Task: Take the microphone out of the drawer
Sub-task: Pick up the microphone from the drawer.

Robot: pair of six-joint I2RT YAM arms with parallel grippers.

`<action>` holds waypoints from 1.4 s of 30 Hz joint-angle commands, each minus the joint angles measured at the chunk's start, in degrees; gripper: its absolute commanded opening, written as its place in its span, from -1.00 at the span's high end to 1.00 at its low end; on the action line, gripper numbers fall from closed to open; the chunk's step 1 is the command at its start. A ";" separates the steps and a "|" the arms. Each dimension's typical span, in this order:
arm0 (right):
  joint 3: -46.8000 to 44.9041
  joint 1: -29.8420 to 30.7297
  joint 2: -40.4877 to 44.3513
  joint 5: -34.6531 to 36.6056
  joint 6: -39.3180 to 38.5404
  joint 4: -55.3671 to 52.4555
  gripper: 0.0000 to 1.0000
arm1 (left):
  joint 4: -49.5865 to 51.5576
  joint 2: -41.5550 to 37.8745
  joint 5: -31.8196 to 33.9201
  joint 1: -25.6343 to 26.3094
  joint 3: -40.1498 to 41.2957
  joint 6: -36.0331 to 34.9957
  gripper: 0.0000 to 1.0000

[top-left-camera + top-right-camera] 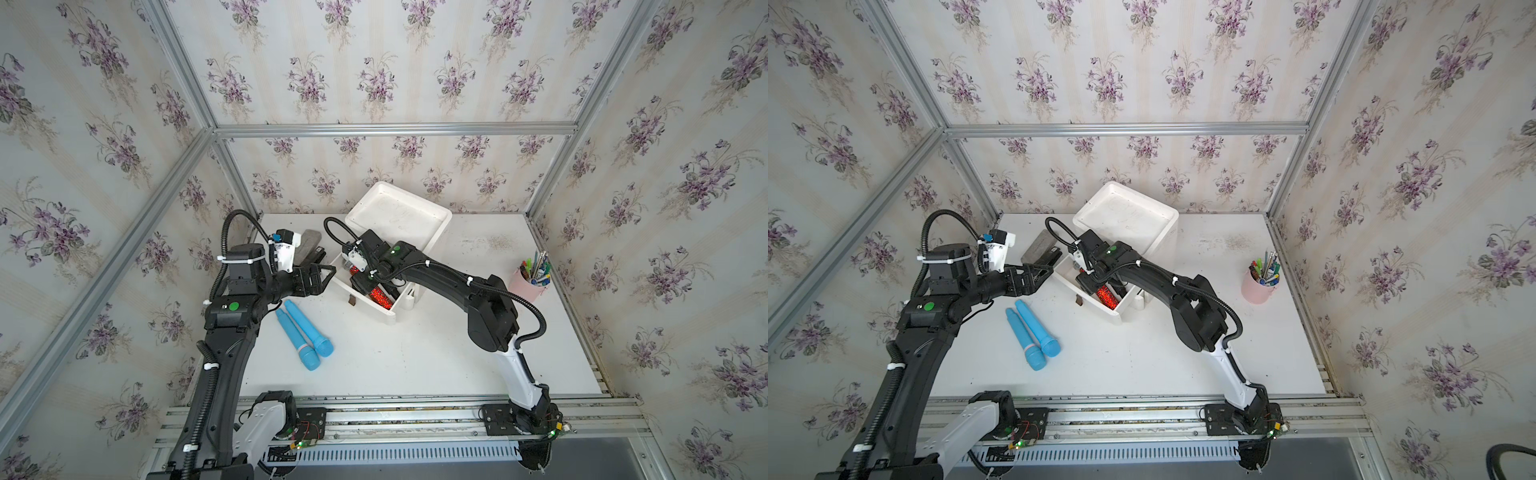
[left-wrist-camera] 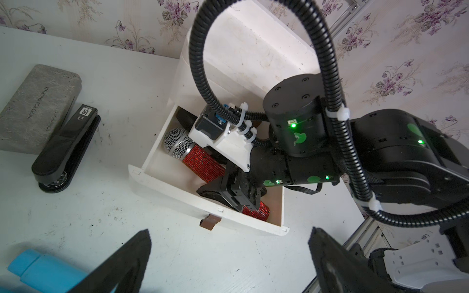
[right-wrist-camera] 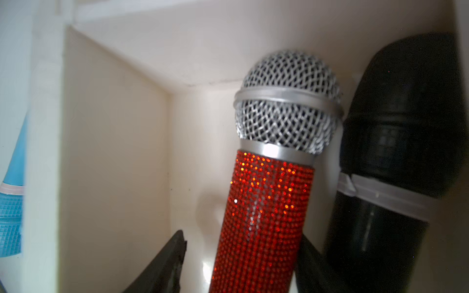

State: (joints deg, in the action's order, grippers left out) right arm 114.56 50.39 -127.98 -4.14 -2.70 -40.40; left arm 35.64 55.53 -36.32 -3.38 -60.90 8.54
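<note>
Wrist of right arm point(image 1: 440, 274) dips into drawer point(image 2: 177, 200); end effector point(image 3: 241, 236) spread astride red microphone point(image 2: 203, 162).

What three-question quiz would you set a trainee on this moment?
1. True or false: the white plastic drawer is empty.
2. What do the fingers of the right gripper straddle? A the black stapler; B the red glitter microphone with silver mesh head; C a pen.
3. How many light blue plastic microphones lie on the white table?
Key: 1 false; 2 B; 3 two.
</note>
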 commanded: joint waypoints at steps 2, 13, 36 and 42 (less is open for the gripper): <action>0.05 0.03 -0.78 0.88 1.47 -1.48 -0.18 | -1.50 0.14 -1.13 0.09 0.00 0.19 -0.99; 0.62 -0.08 0.19 2.14 1.34 -1.35 0.14 | -1.80 0.07 -1.37 0.06 0.08 0.45 -0.99; 2.74 -0.07 1.81 1.67 1.03 -1.72 0.83 | -2.16 0.73 -1.83 0.16 -0.06 0.96 -0.99; -0.68 -0.03 4.36 1.30 0.34 1.69 1.00 | -2.15 0.72 -1.78 0.20 -0.01 0.96 -0.99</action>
State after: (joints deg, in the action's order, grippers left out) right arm 115.02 50.35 -125.12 -2.20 -1.08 -42.09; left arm 35.14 56.29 -37.50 -3.22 -60.80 9.63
